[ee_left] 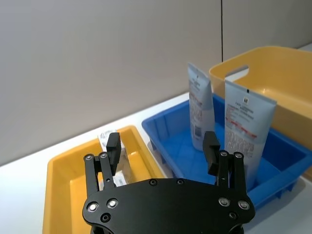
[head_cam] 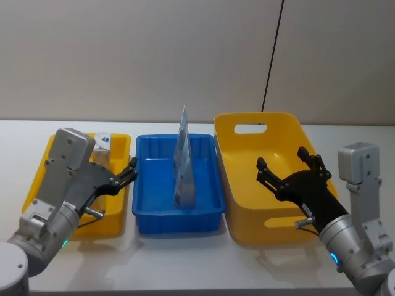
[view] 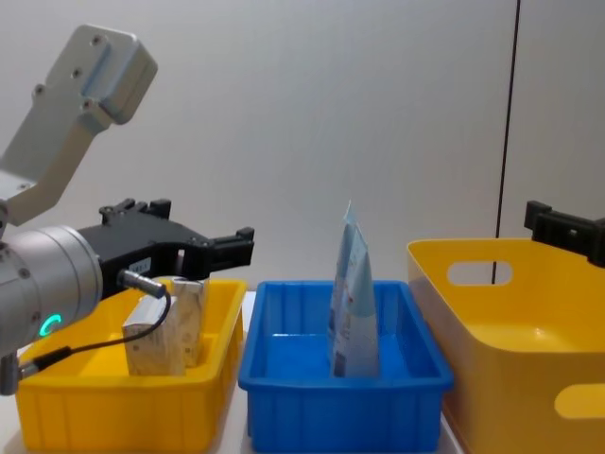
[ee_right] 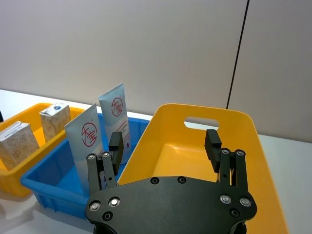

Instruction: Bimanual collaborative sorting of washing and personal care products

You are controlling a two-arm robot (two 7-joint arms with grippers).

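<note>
Beige speckled packs [view: 168, 323] stand in the small yellow bin [head_cam: 117, 225] just below the left gripper [head_cam: 128, 171], which is spread wide, likely for a grasp. Light-blue pouches [head_cam: 183, 163] stand just past its tips. The right gripper [head_cam: 287, 163], also spread, hovers over the large yellow bin [head_cam: 284, 117].

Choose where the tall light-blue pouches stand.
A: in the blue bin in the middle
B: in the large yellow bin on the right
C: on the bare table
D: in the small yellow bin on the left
A: the light-blue pouches stand upright inside the blue bin, their bases on its floor.
</note>
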